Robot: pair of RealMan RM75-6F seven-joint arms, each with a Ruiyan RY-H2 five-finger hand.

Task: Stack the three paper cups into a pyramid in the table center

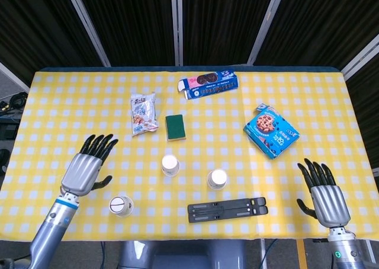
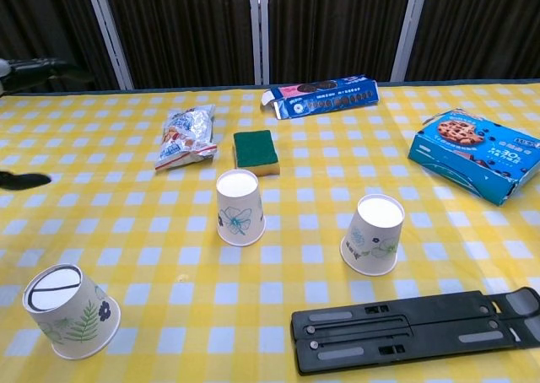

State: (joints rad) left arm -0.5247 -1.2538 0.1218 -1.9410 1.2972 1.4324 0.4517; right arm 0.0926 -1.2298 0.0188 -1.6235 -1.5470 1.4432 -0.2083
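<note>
Head view: left hand [image 1: 87, 167] empty, fingers spread, near table's left edge; right hand [image 1: 323, 193] likewise empty, front-right corner. Two cups [image 1: 170, 165] [image 1: 217, 178] upside down mid-table; third cup [image 1: 121, 205] at front edge, just right of left hand, so left is nearer.

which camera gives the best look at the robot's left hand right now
The head view: the whole grey metal left hand shows there, fingers spread, holding nothing. The chest view catches only dark fingertips at its left edge.

Surface [image 1: 71, 103]: yellow-and-white check. Three white paper cups: blue flower print at centre [image 2: 240, 207], green sprigs right of centre [image 2: 372, 234], green fern with dark flower at lower left [image 2: 69, 310]. Sponge [image 2: 256, 150]: dark green. Cookie box [image 2: 479, 153]: blue. Stand [image 2: 418, 329], lower right: black.
</note>
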